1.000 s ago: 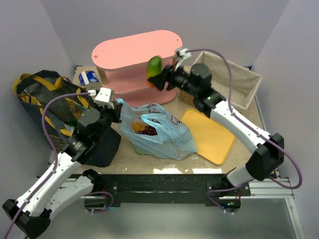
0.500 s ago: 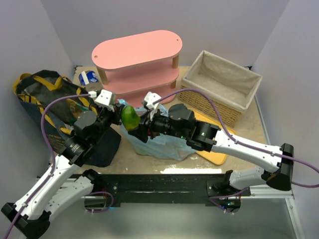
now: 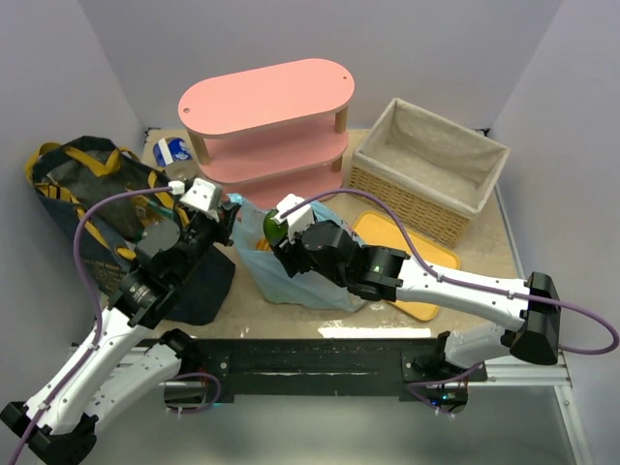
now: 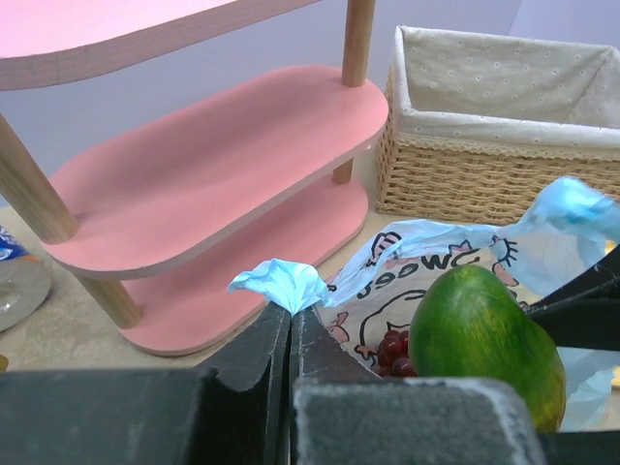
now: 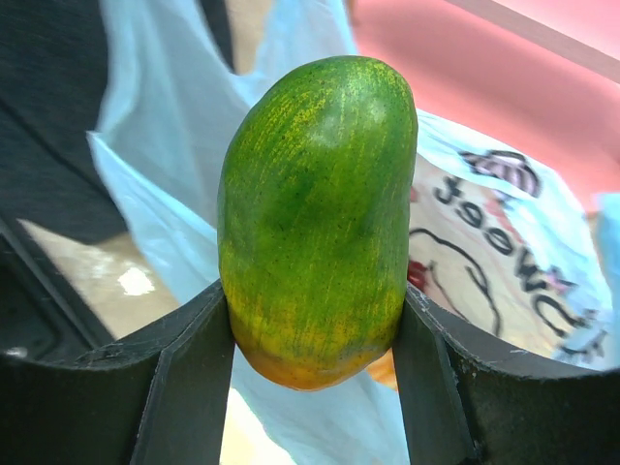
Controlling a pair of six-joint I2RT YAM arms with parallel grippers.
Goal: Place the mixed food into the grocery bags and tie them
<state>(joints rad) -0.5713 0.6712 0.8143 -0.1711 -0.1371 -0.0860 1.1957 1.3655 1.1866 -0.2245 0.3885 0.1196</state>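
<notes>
Above the open mouth of the light-blue plastic bag (image 3: 254, 257), our right gripper (image 5: 315, 305) grasps the green mango (image 5: 315, 213) between its two fingers, the fruit standing on end. Our left gripper (image 4: 291, 320) is clenched on a bunched corner of the bag's rim. Dark grapes (image 4: 389, 349) lie inside the bag, just beside the mango. Behind the bag we see the pink shelf (image 3: 262, 102) and the wicker basket (image 3: 407, 199); the navy tote (image 3: 73, 179) sits far left.

Robot lab booth: plain lilac walls (image 3: 436, 48) boxing in a small worktable (image 3: 254, 312).
</notes>
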